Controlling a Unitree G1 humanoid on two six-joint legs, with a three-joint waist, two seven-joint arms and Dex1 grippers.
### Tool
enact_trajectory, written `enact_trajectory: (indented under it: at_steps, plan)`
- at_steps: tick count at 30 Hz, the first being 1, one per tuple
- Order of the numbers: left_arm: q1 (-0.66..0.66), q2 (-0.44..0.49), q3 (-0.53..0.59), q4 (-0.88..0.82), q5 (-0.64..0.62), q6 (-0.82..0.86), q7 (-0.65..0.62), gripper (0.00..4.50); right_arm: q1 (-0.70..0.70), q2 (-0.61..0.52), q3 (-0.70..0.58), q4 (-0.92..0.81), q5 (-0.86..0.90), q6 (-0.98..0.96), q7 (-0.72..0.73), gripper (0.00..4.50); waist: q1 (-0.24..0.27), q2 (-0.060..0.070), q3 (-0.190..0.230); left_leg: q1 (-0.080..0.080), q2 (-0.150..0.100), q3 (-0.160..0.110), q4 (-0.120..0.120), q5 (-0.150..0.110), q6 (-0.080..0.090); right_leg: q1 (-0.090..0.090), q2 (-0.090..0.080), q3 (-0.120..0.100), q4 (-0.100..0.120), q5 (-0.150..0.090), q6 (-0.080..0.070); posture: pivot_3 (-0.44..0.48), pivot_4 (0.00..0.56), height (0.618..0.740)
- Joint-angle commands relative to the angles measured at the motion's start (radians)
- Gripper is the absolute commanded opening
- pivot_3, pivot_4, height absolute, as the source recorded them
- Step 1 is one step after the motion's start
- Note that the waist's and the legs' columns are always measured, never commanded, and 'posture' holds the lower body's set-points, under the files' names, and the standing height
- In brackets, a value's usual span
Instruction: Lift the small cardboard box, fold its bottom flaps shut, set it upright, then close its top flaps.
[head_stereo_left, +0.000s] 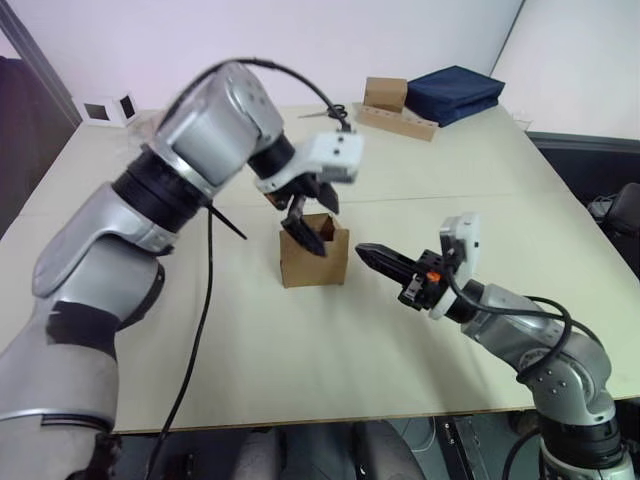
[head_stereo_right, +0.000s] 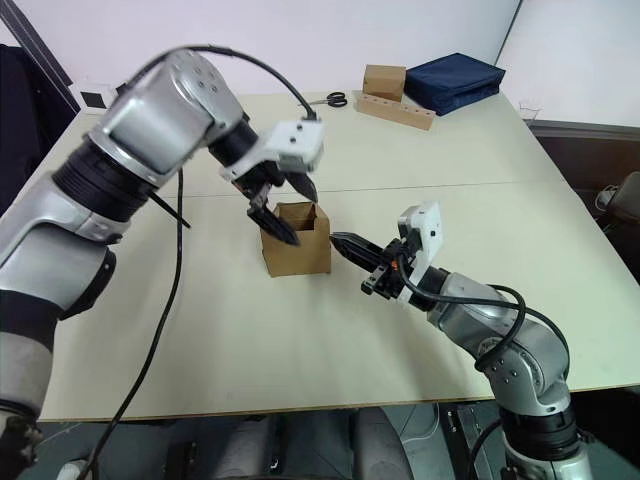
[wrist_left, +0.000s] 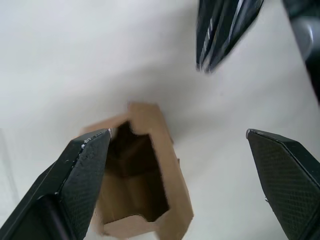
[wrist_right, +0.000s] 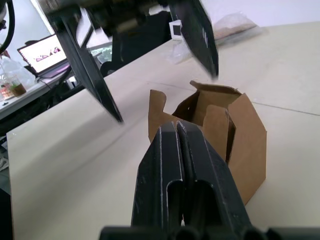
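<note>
Box: your small cardboard box (head_stereo_left: 314, 252) stands upright mid-frame on the table (head_stereo_left: 300, 370), mouth up, flaps raised.
Left gripper (head_stereo_right: 279, 208): fingers spread wide right over the box's open top.
Right gripper (head_stereo_left: 373, 256): fingers pressed together, tip just right of the box.
Room: bare tabletop all around the box, edges well off.
</note>
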Motion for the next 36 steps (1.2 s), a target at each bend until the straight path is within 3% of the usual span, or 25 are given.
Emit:
enact_trajectory:
  at_steps: [1, 3, 5, 9, 10, 15, 17, 25, 29, 36]
  plan:
    - [0.024, 0.053, 0.176, -0.029, -0.084, 0.066, 0.001, 4.46, -0.061, -0.011, 0.007, 0.054, -0.082, -0.051, 0.017, 0.0, -0.004, 0.001, 0.0, 0.0, 0.0, 0.0, 0.0, 0.0, 0.0, 0.0, 0.0, 0.0, 0.0, 0.0, 0.0, 0.0, 0.15, 0.74]
    - [0.087, 0.082, 0.25, -0.069, -0.119, 0.11, 0.023, 4.46, -0.096, -0.004, 0.007, 0.102, -0.12, -0.063, 0.011, 0.0, -0.01, 0.001, 0.001, 0.001, 0.0, 0.001, 0.001, 0.0, 0.0, 0.0, 0.0, 0.001, 0.001, 0.0, 0.0, 0.0, 0.15, 0.74]
    - [0.18, 0.093, 0.362, -0.094, -0.148, 0.158, 0.125, 4.46, -0.127, -0.002, 0.019, 0.14, -0.156, -0.073, 0.017, 0.0, -0.012, 0.002, 0.0, 0.001, 0.0, 0.0, 0.0, 0.0, 0.0, 0.0, 0.0, 0.001, 0.001, 0.0, 0.0, 0.0, 0.15, 0.74]
    - [0.345, 0.084, 0.547, -0.164, -0.19, 0.19, 0.308, 2.85, -0.163, -0.016, 0.042, 0.2, -0.233, -0.09, 0.04, 0.0, -0.013, 0.001, 0.001, 0.0, 0.0, -0.001, 0.003, 0.0, 0.0, -0.001, 0.0, 0.0, 0.003, 0.0, 0.0, 0.0, 0.15, 0.74]
    - [0.382, 0.083, 0.577, -0.191, -0.193, 0.182, 0.345, 2.6, -0.172, -0.023, 0.054, 0.22, -0.264, -0.103, 0.048, 0.0, -0.012, 0.001, 0.001, -0.001, 0.0, -0.001, 0.003, 0.0, 0.0, -0.001, 0.0, 0.0, 0.002, 0.0, 0.0, 0.0, 0.15, 0.74]
    - [0.556, 0.029, 0.699, -0.328, -0.214, 0.191, 0.558, 0.44, -0.214, -0.028, 0.096, 0.327, -0.373, -0.133, 0.069, 0.0, 0.003, 0.001, 0.001, -0.002, 0.0, -0.001, 0.006, 0.0, 0.0, 0.0, -0.002, 0.0, 0.002, 0.0, 0.0, 0.0, 0.15, 0.74]
    - [0.638, 0.001, 0.739, -0.354, -0.201, 0.185, 0.653, 0.02, -0.233, -0.026, 0.143, 0.375, -0.439, -0.149, 0.069, 0.0, 0.001, 0.001, 0.001, -0.001, 0.0, -0.001, 0.006, 0.0, 0.0, 0.0, -0.002, 0.0, 0.003, 0.0, 0.0, 0.0, 0.15, 0.74]
    - [0.871, -0.04, 0.733, -0.356, -0.143, 0.088, 0.837, 0.02, -0.265, 0.033, 0.228, 0.475, -0.554, -0.187, 0.1, 0.0, -0.001, 0.001, 0.001, 0.0, 0.0, 0.0, 0.005, 0.0, 0.0, 0.0, -0.001, 0.0, 0.004, 0.0, 0.0, 0.0, 0.15, 0.74]
    - [0.988, -0.056, 0.659, -0.377, -0.119, 0.038, 0.837, 0.02, -0.261, 0.062, 0.247, 0.479, -0.566, -0.167, 0.118, 0.0, 0.0, 0.002, 0.0, 0.001, 0.0, 0.0, 0.005, 0.0, 0.0, 0.001, -0.002, 0.0, 0.004, 0.0, 0.0, 0.0, 0.15, 0.74]
    - [1.063, -0.067, 0.581, -0.431, -0.127, 0.038, 0.813, 0.02, -0.22, 0.058, 0.254, 0.394, -0.544, -0.088, 0.163, 0.0, 0.005, 0.001, 0.0, 0.001, 0.0, 0.0, 0.006, 0.0, 0.0, 0.001, -0.002, 0.0, 0.004, 0.0, 0.0, 0.0, 0.15, 0.74]
